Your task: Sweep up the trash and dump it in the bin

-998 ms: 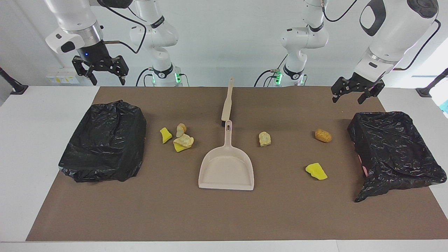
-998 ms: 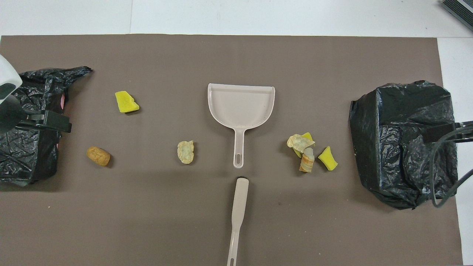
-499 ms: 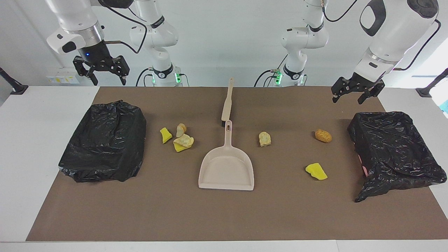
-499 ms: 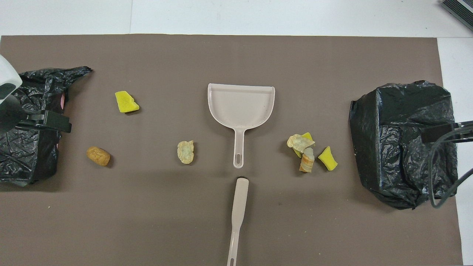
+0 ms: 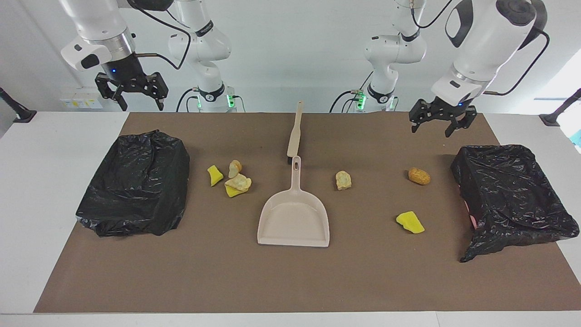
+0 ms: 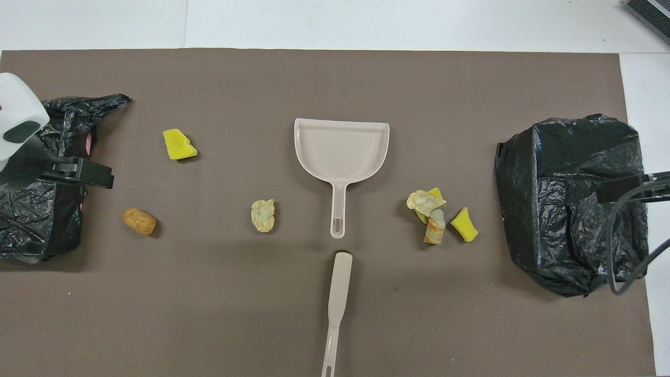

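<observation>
**Facing view: seven scraps, two bins, both my claws empty**

Up in the air, my right claw (image 5: 134, 95) hangs spread wide over the table's edge, and my left claw (image 5: 436, 122) hangs just as slack over the brown mat (image 5: 290, 281), holding nothing. Nearest me lies one slim beige brush (image 5: 295, 134). Next come seven lumps of trash: four clustered (image 5: 229, 178) toward my right arm's end, spongy yellow and crusty tan, then one cream chunk (image 5: 343, 180), one orange-brown lump (image 5: 418, 175) and one yellow wedge (image 5: 410, 222). One smooth plastic dustpan (image 5: 294, 218) lies mid-mat. Two bins in crinkled black bags (image 5: 136, 184) (image 5: 513, 195) sit at the ends.
</observation>
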Tool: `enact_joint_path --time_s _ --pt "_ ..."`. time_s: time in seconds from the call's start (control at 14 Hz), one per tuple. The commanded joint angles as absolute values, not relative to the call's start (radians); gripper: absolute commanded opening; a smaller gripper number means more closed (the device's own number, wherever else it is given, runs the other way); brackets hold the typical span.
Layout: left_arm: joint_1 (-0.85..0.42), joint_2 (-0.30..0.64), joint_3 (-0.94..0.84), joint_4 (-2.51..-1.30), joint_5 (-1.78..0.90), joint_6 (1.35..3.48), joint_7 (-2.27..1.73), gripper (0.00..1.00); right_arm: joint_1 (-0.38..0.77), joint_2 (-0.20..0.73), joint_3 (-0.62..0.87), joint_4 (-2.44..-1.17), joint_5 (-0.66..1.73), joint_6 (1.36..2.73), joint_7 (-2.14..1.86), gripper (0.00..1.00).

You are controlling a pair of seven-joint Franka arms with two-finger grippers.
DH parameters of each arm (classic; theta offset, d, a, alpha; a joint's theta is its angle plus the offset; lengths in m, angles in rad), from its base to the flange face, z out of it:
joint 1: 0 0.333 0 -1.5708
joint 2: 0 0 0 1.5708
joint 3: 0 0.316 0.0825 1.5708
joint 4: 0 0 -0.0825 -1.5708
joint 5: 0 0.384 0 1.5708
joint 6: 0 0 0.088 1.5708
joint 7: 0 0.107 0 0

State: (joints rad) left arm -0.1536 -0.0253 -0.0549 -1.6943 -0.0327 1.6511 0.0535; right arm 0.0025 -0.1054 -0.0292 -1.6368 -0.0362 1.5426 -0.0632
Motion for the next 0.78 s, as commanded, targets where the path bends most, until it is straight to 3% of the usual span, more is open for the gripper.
enact_joint_path --time_s 0.0,0.36,0.71 --pt "-0.247 -0.09 -0.046 -1.81 -0.029 1.729 0.016 1.0 -0.008 -0.114 -0.026 -1.643 -0.014 1.536 -0.089 1.0" --pt "-0.481 -0.112 -0.046 -1.934 -0.029 1.787 -0.109 1.0 -0.011 -0.115 -0.026 -1.637 -0.02 1.464 -0.092 1.0" --pt "-0.676 -0.146 -0.046 -2.092 -0.029 1.881 -0.247 1.0 -0.011 -0.136 -0.025 -1.675 -0.037 1.479 -0.1 1.0"
